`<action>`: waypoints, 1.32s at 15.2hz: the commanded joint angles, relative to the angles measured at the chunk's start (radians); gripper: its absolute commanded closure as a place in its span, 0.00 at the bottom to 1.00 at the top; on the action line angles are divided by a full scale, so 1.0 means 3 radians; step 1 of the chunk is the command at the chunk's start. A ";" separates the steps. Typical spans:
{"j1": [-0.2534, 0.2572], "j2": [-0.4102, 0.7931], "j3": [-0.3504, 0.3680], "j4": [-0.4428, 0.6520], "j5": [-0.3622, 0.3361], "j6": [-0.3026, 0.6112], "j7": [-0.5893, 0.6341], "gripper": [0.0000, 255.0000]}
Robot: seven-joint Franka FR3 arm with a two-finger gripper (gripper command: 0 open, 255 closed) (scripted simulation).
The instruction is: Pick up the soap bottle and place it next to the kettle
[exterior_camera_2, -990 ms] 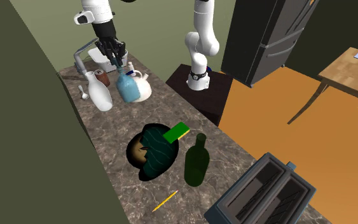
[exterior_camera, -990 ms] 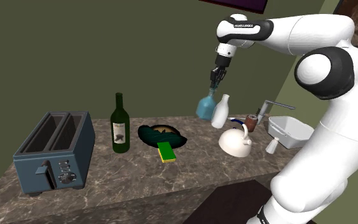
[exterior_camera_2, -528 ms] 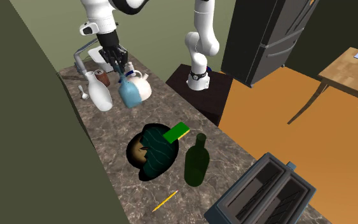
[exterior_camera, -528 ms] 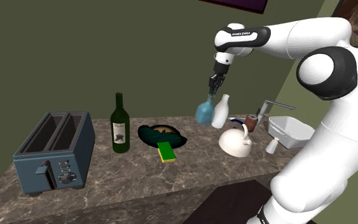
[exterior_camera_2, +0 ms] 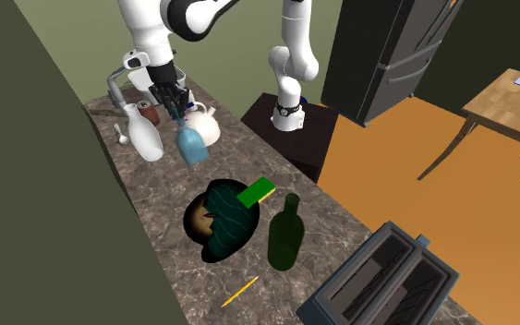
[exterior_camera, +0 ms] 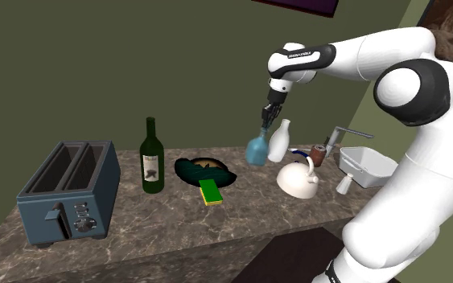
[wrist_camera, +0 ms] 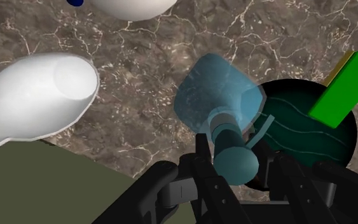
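- My gripper (exterior_camera: 267,112) (exterior_camera_2: 175,116) (wrist_camera: 234,151) is closed around the neck of the soap bottle (exterior_camera: 256,149) (exterior_camera_2: 191,146) (wrist_camera: 212,102). In the wrist view one black finger presses each side just under the cap.
- The soap bottle is translucent blue. It hangs tilted from my fingers and appears lifted off the dark marble countertop (exterior_camera: 176,221) (exterior_camera_2: 170,198) (wrist_camera: 139,63).
- Just beside the bottle stands a white vase (exterior_camera: 278,141) (exterior_camera_2: 144,137) (wrist_camera: 34,105), on the shoulder view's right of it.
- The white kettle (exterior_camera: 298,178) (exterior_camera_2: 204,126) (wrist_camera: 133,6) sits near the vase, toward the front edge of the counter, apart from the bottle.
- On the bottle's other side lies a dark green bowl (exterior_camera: 204,171) (exterior_camera_2: 221,223) (wrist_camera: 298,127), with a green sponge (exterior_camera: 212,192) (exterior_camera_2: 257,193) (wrist_camera: 346,89) resting against its rim.
- Past the bowl a green wine bottle (exterior_camera: 151,158) (exterior_camera_2: 284,235) stands upright.
- A blue-grey two-slot toaster (exterior_camera: 70,191) (exterior_camera_2: 387,286) sits at the far end of the counter, well apart from me.
- A white sink basin (exterior_camera: 367,165) with a faucet (exterior_camera: 341,133) lies beyond the kettle, toward the shoulder view's right.
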 commanded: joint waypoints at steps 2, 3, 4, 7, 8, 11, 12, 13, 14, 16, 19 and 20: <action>-0.0001 0.0018 -0.0001 -0.0106 0.0005 0.0126 -0.0015 1.00; 0.0000 0.0025 0.0000 -0.0141 0.0007 0.0170 -0.0019 1.00; 0.0000 0.0034 0.0000 -0.0176 0.0010 0.0212 -0.0023 1.00; 0.0001 0.0063 0.0001 -0.0275 0.0017 0.0341 -0.0037 1.00; 0.0001 0.0074 0.0002 -0.0307 0.0020 0.0383 -0.0041 1.00; 0.0001 0.0112 0.0003 -0.0397 0.0028 0.0510 -0.0055 1.00; 0.0002 0.0118 0.0003 -0.0413 0.0030 0.0532 -0.0058 1.00; 0.0001 0.0119 0.0003 -0.0413 0.0030 0.0532 -0.0058 1.00; 0.0002 0.0119 0.0003 -0.0413 0.0030 0.0532 -0.0058 1.00; 0.0001 0.0119 0.0003 -0.0412 0.0030 0.0532 -0.0058 1.00; 0.0001 0.0119 0.0003 -0.0412 0.0030 0.0532 -0.0058 1.00; 0.0002 0.0119 0.0003 -0.0412 0.0030 0.0532 -0.0058 0.00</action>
